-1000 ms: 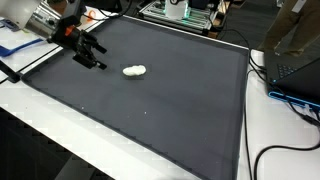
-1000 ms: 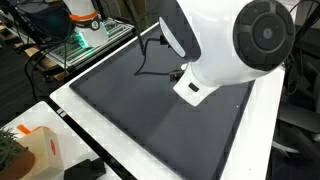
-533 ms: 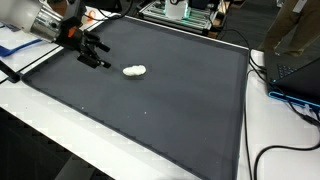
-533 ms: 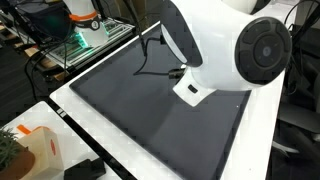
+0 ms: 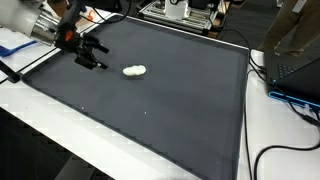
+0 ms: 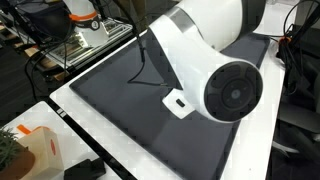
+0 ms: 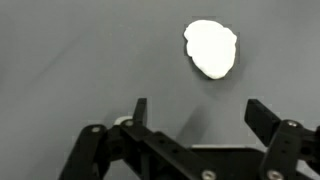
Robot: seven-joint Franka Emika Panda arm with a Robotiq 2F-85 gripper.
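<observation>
A small white lump (image 5: 134, 71) lies on the dark grey mat (image 5: 170, 110). It also shows in the wrist view (image 7: 211, 47), ahead of the fingers. My gripper (image 5: 95, 57) is open and empty, a little above the mat to the left of the lump and apart from it. In the wrist view the open jaws (image 7: 197, 112) have only bare mat between them. In an exterior view the robot's white arm (image 6: 205, 70) fills the middle of the picture and hides the gripper and the lump.
A white table edge (image 5: 40, 130) frames the mat. A laptop and cables (image 5: 290, 75) sit at the right. A rack with equipment (image 5: 185, 12) stands behind. An orange-and-white object (image 6: 30, 148) sits at a table corner.
The gripper has drifted slightly down and toward the lump. In the exterior view filled by the arm, the arm's body has swung down and across. The lump has not moved.
</observation>
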